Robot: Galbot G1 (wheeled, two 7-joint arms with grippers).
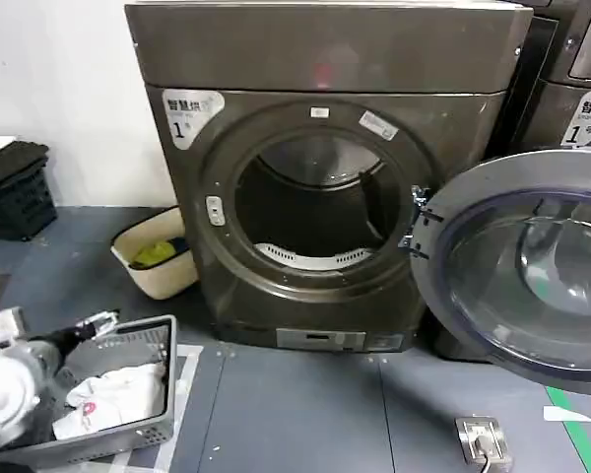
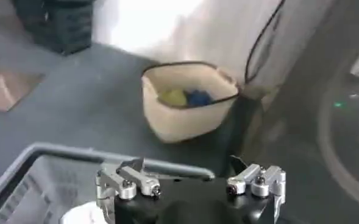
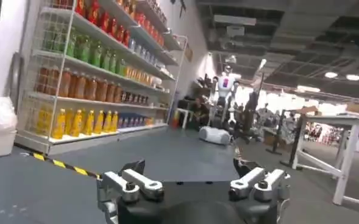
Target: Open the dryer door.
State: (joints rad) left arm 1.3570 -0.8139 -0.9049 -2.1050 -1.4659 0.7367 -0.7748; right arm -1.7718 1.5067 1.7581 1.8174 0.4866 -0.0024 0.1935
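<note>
The dryer (image 1: 325, 49) stands in front of me with its drum opening (image 1: 315, 202) uncovered. The dryer door (image 1: 532, 266) hangs swung wide to the right on its hinge, grey back side and clear bowl window facing me. My left gripper (image 1: 100, 322) is low at the left, well away from the door and over a grey basket; in the left wrist view the left gripper (image 2: 188, 167) is open and holds nothing. My right gripper (image 3: 188, 167) is also open and empty, facing away into the room.
A grey laundry basket (image 1: 128, 434) with white cloth (image 1: 118, 394) sits at lower left. A beige tub (image 1: 158, 258) stands by the dryer's left corner. A neighbouring machine (image 1: 571, 89) is behind the door. A floor socket (image 1: 483, 439) lies in front.
</note>
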